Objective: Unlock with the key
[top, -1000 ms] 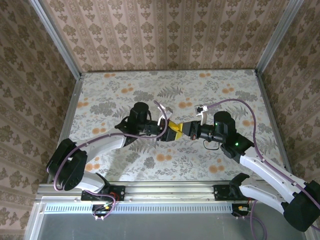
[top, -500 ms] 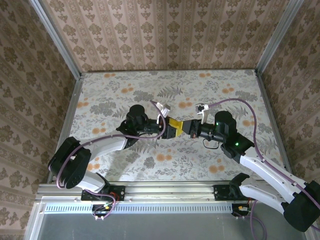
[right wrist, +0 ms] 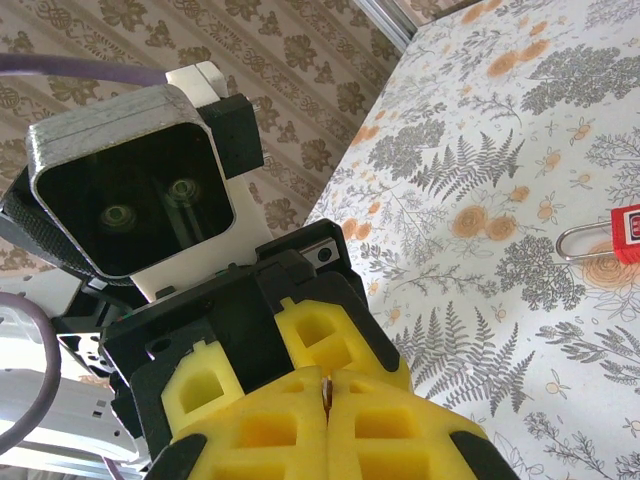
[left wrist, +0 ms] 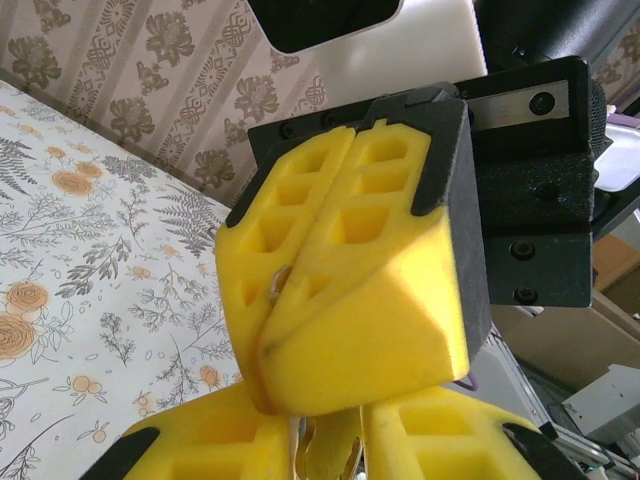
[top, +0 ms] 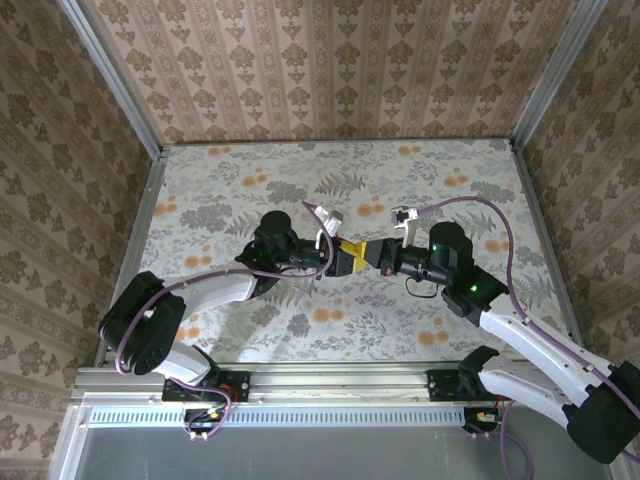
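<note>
Left gripper (top: 343, 260) has narrowed over the last second and its wrist has stayed about where it was. Right gripper (top: 366, 255) hasn't shifted.

Nearest, from the left wrist: left pads (left wrist: 210, 445) sit at the bottom edge with a slim gap and something pale in it. Can't tell whether they've bitten yet, or on what. Just above, close enough to be touching, the right gripper's yellow pads are pressed flat together. A thin metal sliver shows at the seam and reads as the key (left wrist: 275, 285), pinched by the right. Right wrist view agrees: seam closed, sliver at the tip, left gripper's nose butted up against it.

Step, as a judgement: mid-air key handover or regrip, nose to nose above the table (top: 450, 170). Nothing is at the lock yet.

Further out: red padlock (right wrist: 628, 232) lies flat on the table at the right edge of the right wrist view, steel shackle (right wrist: 578, 242) pointing left in that view. It's well apart from both claws and below them. Keyway not visible.

Next move calls for:
- left getting a firm bite on the key's exposed end before the right lets go
- the free claw going down to steady the padlock
- the key blade lining up square with the keyway

Risk: a thin key can tilt in the soft foam during the swap.
</note>
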Robot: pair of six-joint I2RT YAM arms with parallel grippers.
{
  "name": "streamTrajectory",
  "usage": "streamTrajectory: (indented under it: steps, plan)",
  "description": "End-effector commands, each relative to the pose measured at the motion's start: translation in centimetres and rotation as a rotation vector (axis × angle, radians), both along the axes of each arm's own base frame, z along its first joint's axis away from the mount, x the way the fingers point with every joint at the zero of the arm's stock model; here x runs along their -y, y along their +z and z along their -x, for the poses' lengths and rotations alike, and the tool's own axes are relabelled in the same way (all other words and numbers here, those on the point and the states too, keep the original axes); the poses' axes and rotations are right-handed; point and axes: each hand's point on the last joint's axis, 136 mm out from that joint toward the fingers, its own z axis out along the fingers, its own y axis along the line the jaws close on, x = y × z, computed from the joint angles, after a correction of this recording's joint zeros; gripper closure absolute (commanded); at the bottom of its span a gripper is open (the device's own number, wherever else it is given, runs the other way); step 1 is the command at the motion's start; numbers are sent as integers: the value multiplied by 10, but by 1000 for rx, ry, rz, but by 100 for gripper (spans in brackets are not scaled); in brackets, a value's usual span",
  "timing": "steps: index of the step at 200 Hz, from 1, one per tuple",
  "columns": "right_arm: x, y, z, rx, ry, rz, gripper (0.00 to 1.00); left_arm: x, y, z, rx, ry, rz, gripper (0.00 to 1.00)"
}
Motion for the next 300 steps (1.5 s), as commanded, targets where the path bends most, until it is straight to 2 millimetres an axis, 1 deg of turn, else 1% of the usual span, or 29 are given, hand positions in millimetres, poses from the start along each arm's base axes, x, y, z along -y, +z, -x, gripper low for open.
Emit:
streamTrajectory:
  steps: [1,16,34,45,77,138,190,224,253,283,286,292,300]
  plan:
    - [2,4,0,9,-14,-8,100,-1,-2,5,5,-24,14,78]
    - [2,4,-1,11,-17,-8,100,-2,-3,5,3,-22,14,80]
    - [3,5,-1,11,-22,-9,100,-3,-4,4,2,-15,13,90]
    - [3,5,-1,12,-25,-9,100,-5,-6,3,-5,-6,9,94]
    - [6,2,-3,0,-47,-10,100,-11,-7,-3,-6,28,-2,99]
    - [19,-25,-9,-61,-142,21,100,-21,1,-5,32,52,-21,100]
    - [27,-36,-10,-80,-187,22,100,-24,8,-4,38,44,-5,100]
    - [31,-47,-10,-106,-207,49,100,-26,12,-3,45,36,1,100]
    - [32,-49,-9,-111,-211,40,100,-26,11,-2,45,33,-4,100]
    - [32,-44,-12,-101,-218,35,100,-25,9,-3,43,33,-8,100]
    - [32,-44,-12,-101,-221,38,98,-25,8,-3,41,33,-11,100]
    - [34,-43,-14,-98,-233,45,90,-25,8,-3,42,34,-13,100]
    - [37,-41,-15,-88,-249,57,77,-26,6,-3,43,40,-22,100]
